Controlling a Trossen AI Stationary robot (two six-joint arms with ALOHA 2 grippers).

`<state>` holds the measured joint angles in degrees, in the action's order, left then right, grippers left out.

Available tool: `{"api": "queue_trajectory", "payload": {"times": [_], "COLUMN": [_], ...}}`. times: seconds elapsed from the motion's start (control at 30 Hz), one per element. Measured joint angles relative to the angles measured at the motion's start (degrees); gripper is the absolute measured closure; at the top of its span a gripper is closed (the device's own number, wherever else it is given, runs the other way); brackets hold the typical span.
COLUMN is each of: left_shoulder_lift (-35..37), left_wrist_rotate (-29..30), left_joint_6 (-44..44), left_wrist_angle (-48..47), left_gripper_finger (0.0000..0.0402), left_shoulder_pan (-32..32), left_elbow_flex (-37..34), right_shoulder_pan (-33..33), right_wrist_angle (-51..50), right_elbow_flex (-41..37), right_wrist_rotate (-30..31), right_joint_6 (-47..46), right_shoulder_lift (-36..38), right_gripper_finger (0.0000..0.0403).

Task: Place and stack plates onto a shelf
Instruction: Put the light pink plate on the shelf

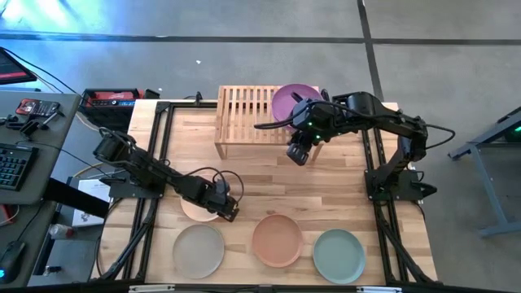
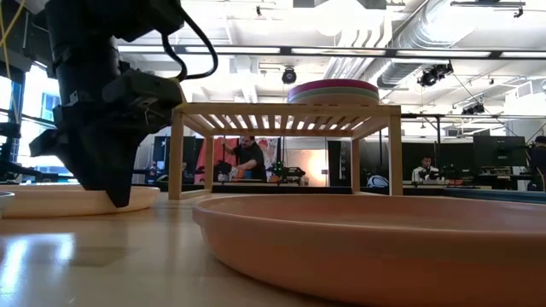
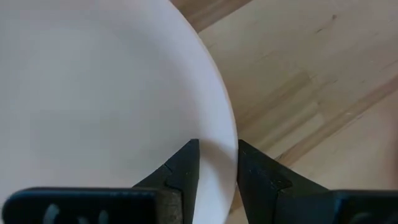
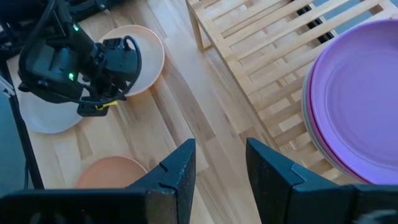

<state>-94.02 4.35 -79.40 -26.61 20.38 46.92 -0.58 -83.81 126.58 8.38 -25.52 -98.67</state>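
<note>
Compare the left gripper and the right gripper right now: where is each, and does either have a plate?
The left gripper is low at the table, fingers straddling the rim of the peach plate; the right gripper hangs in the air in front of the shelf, nothing between its fingers. The left works in the front row of plates; the right is beside the purple-topped stack. Both point downward with fingers parted.

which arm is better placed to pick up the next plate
The left. Its gripper already straddles the rim of the peach plate on the table, one finger on each side. The right gripper hangs empty and open in front of the shelf, beside the plate stack, far from the remaining plates.
</note>
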Motion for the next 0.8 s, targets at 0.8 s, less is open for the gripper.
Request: {"api": "queue_trajectory", "payload": {"times": [0.8], "left_shoulder_lift": [-0.37], "left_wrist_rotate": [-0.89], "left_joint_6": [14.07], "left_wrist_angle": [-15.75], "left_gripper_finger": [0.0398], "left_shoulder_pan": [4.11], "left_elbow_flex": [14.66], "right_shoulder_pan": [-0.02], "right_wrist_angle": [-0.06], "right_elbow_flex": [0.00], "right_wrist_rotate": [3.50], "right_joint_6": [0.02], "right_shoulder_lift": [0.00], "right_gripper_finger": [0.0284]}}
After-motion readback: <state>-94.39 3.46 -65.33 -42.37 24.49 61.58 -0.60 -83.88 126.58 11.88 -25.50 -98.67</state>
